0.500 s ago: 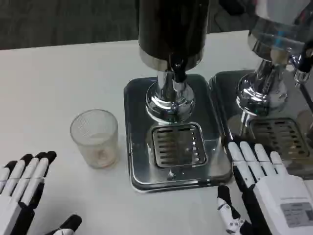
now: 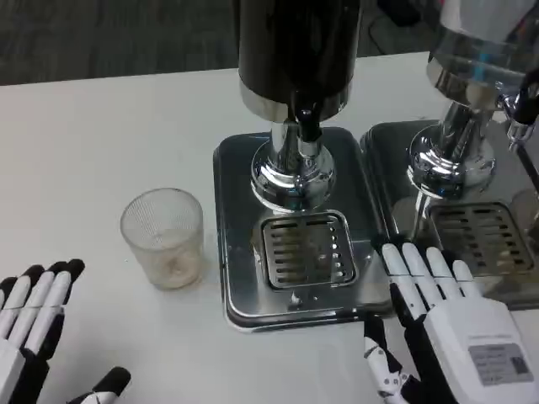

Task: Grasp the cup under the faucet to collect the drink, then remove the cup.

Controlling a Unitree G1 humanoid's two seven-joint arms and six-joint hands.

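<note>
A clear ribbed cup (image 2: 163, 236) stands upright on the white table, left of the dispenser's silver base (image 2: 240, 252). The black faucet (image 2: 308, 125) hangs above the slotted drip grate (image 2: 306, 250), which has nothing on it. My left hand (image 2: 34, 328) lies at the lower left with its fingers straight and apart, below and left of the cup, holding nothing. My right hand (image 2: 446, 324) sits at the lower right by the base's front right corner, fingers extended toward the grate, holding nothing.
A second dispenser (image 2: 472, 126) with its own chrome base and grate stands at the right, close beside my right hand. Bare white table (image 2: 101, 135) stretches to the left and behind the cup.
My left hand has shifted slightly left, away from the cup. My right hand has shifted slightly left and forward toward the drip grate. The cup has not moved.
</note>
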